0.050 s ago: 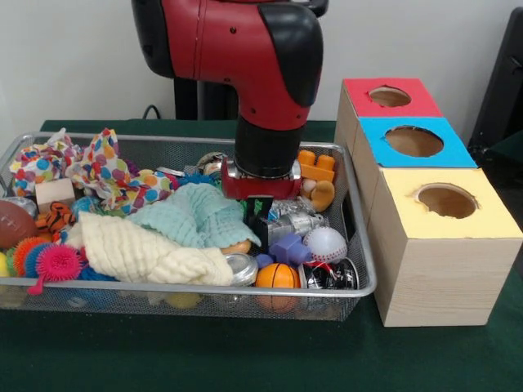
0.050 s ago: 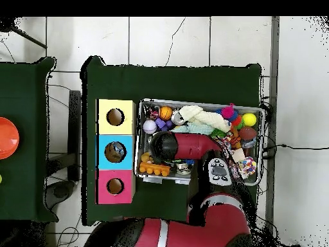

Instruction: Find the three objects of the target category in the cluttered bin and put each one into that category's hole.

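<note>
Three holes sit on the wooden box (image 1: 425, 261) at right of the front frame: red top (image 1: 391, 96) farthest back, blue top (image 1: 415, 140) in the middle, yellow top (image 1: 448, 202) nearest the lower edge. We see the box just beside the wire bin (image 1: 364, 245), both on the green counter (image 1: 163, 359).

We see the red and black arm (image 1: 245, 49) coming down at the frame's centre, with the pincer (image 1: 260, 208) low inside the bin, among the clutter. We cannot tell if it is closed on nothing or gripping; its tips are hidden behind the mint cloth (image 1: 196, 216) and nearby toys.

Bin contents, front frame: cream cloth (image 1: 139, 253) at lower left-centre, mint cloth just behind it, polka-dot cloth (image 1: 106, 167) at upper left. Pink spiky ball (image 1: 55, 263) and brown football (image 1: 12, 222) at the left edge. Right of the pincer: white baseball (image 1: 325, 243), purple block (image 1: 290, 247), small basketball (image 1: 276, 276) against the front wall, orange brick (image 1: 316, 165) at the back right corner.

Overhead frame: the arm covers the bin's middle; the three holes line up left of the bin, yellow topmost, red lowest. Which category is the target we cannot tell.
</note>
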### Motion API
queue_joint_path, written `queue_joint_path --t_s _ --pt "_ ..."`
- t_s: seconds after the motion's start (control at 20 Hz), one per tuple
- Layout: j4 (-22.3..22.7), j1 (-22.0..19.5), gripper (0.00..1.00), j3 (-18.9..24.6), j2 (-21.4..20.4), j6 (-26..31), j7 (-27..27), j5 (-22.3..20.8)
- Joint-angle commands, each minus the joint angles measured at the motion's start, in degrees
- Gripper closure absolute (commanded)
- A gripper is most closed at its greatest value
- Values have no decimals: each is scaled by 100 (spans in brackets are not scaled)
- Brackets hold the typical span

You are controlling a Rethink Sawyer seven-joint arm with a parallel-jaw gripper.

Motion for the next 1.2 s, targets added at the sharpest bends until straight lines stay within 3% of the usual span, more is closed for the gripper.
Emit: queue_joint_path --t_s 0.05,0.3,0.4,0.65,0.9,1.2 --pt "-1120 -200 100 245 1275 -1447 401 -527" --pt "-1249 -138 100 355 1430 -1437 612 -384" --pt "-1232 -33 100 352 1470 -1308 870 -143" --pt "-873 459 100 -63 1238 -1043 1671 391" --pt "-83 207 100 82 670 -602 1392 564" --pt "1253 -69 100 220 -748 134 999 652"
